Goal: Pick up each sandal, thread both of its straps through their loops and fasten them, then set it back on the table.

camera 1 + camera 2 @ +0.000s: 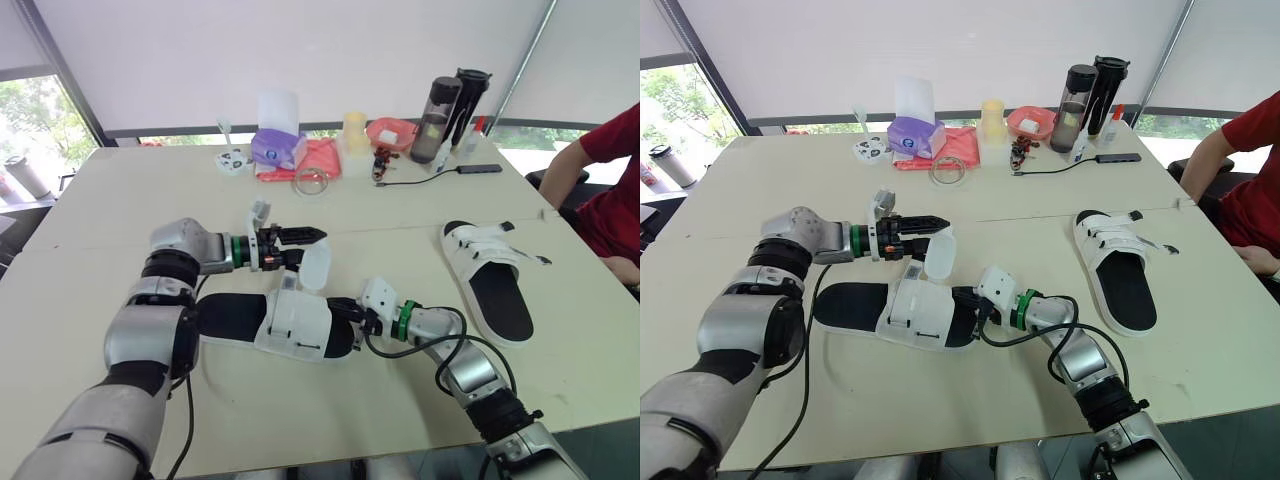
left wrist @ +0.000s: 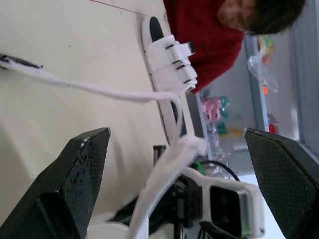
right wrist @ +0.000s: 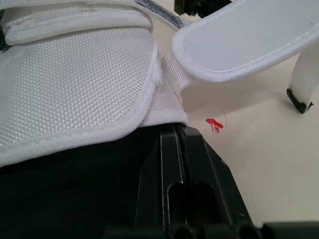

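A white sandal with a black footbed [image 1: 292,325] lies on the table in front of me. One loose white strap [image 1: 316,268] stands up from it. My left gripper [image 1: 308,247] is open at that strap, and the left wrist view shows the strap [image 2: 167,164] running between its spread fingers [image 2: 82,169]. My right gripper [image 1: 347,318] is at the sandal's toe end, its fingers [image 3: 174,184] shut on the edge of the black sole. The second sandal [image 1: 490,278] lies flat to the right with its straps laid across it.
Along the far edge of the table [image 1: 120,200] stand a purple tissue box [image 1: 278,148], a pink bowl [image 1: 390,131], two dark bottles [image 1: 450,112] and a cable with a hub [image 1: 480,168]. A person in red [image 1: 612,185] sits at the right edge.
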You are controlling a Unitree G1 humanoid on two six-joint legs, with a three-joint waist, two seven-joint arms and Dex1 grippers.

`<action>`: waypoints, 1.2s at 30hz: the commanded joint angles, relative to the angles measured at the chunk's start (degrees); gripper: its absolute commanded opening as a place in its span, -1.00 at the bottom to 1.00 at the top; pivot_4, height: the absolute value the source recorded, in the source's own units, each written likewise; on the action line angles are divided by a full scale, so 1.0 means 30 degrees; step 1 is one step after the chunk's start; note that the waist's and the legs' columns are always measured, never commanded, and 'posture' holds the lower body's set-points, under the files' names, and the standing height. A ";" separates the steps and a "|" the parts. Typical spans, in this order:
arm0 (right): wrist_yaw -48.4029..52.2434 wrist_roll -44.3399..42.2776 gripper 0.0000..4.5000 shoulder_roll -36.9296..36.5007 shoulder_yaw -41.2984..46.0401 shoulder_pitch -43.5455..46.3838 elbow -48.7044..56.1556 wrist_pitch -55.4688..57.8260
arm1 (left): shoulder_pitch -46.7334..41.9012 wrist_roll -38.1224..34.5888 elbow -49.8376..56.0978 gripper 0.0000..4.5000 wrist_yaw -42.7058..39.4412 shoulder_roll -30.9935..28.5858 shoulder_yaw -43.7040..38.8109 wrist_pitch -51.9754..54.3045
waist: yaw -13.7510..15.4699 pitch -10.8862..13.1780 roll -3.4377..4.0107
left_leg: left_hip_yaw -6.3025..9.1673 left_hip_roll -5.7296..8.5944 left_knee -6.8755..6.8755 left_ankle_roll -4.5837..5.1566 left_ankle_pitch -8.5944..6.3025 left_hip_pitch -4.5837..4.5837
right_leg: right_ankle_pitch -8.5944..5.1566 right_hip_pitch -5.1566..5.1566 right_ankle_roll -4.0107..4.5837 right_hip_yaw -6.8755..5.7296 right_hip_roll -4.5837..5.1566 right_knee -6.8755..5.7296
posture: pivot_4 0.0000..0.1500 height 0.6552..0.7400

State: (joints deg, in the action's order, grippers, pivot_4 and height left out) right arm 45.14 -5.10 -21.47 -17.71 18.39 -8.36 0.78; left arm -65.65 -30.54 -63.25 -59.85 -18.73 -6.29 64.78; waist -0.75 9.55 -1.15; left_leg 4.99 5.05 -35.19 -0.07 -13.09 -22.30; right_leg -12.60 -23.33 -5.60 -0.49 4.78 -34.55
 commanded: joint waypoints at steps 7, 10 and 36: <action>-0.0641 0.1127 -1.00 -0.0304 -0.0333 -0.0970 -0.1127 0.1248 | -0.1647 0.0654 -0.2758 0.98 0.1058 0.1231 -0.2244 -0.3614 | -0.0004 0.0002 -0.0003 | -0.0002 0.0000 0.0000 0.0001 0.0000 -0.0006 | 0.0002 -0.0002 -0.0010 -0.0002 0.0005 0.0000 | 1.00 1.00; -0.0751 0.1121 -1.00 -0.0294 -0.0355 -0.1058 -0.1069 0.1255 | -0.1632 0.0732 -0.3210 0.98 0.1911 0.1474 -0.3039 -0.4334 | -0.0005 0.0003 -0.0005 | -0.0002 0.0000 -0.0001 0.0001 0.0000 -0.0005 | 0.0002 -0.0003 -0.0015 -0.0003 0.0004 -0.0001 | 1.00 1.00; -0.0703 0.1121 -1.00 -0.0355 -0.0515 -0.1240 -0.1044 0.1175 | 0.5124 0.6540 1.0350 -0.99 -0.4289 0.0447 0.3881 -1.6809 | -0.0046 -0.0007 0.0013 | -0.0016 -0.0002 0.0013 0.0001 0.0000 -0.0007 | 0.0053 -0.0008 0.0069 0.0016 0.0020 0.0003 | 1.00 1.00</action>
State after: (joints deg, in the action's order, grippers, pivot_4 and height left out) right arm 43.25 -5.03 -21.44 -17.86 17.13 -6.95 0.83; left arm -51.61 -12.66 -38.08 -71.09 -16.34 3.33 20.12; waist -0.89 9.53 -1.11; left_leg 4.93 5.03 -35.13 -0.07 -13.09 -22.33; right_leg -12.46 -23.38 -5.35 -0.43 4.85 -34.52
